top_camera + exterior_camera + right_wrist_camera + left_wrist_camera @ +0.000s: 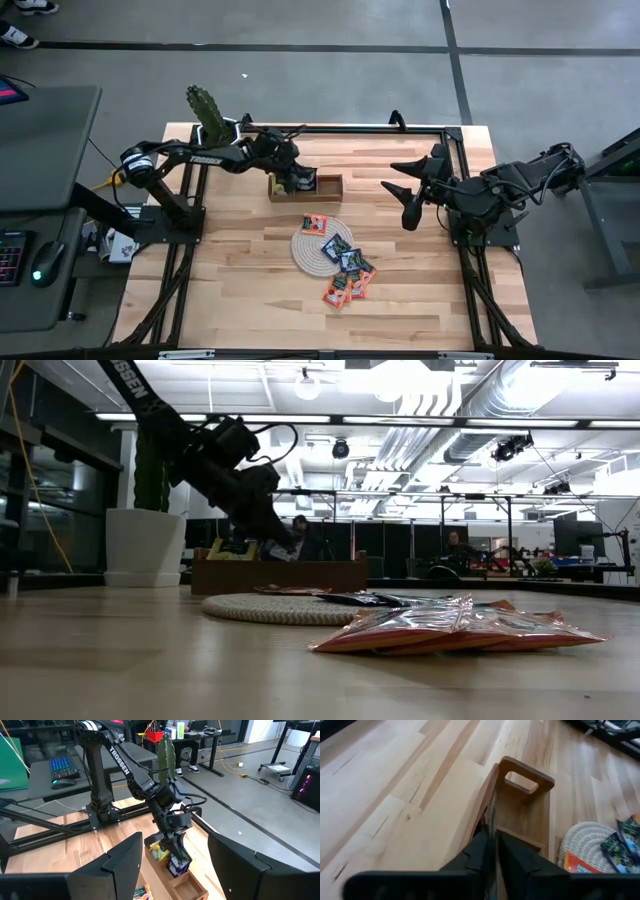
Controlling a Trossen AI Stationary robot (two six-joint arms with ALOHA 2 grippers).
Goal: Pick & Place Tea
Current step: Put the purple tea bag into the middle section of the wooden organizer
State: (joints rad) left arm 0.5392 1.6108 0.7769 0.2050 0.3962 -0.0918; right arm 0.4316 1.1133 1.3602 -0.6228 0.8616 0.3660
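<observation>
My left gripper [297,180] is down inside the wooden tray [328,190], over its left and middle compartments. In the left wrist view my two fingers [482,852] stand almost closed, with only a thin slit between them; something dark sits in that slit, but I cannot tell whether it is a sachet. The right wrist view shows the same gripper [176,851] lowered into the tray [182,879], with a dark sachet [177,866] just beside its tip and yellow-green sachets [159,851] standing in the end compartment next to it.

Low view: left gripper [268,528] dips behind the tray's near wall [280,575]; a yellow-green packet [232,551] shows above that wall.

The tray lies at about 12 o'clock from the round woven mat [305,250], close to it but not touching. Remaining tea: an orange-red sachet [315,224] at the mat's 12 o'clock edge, dark sachets [337,247] overlapping across its 3 o'clock side, and a loose pile of orange-red sachets [347,286] on the bare table [230,280] at about 4 o'clock, off the mat.

My right gripper [402,201] hangs above the table at roughly 2 o'clock from the mat, well apart from the tea, fingers spread wide, empty.
</observation>
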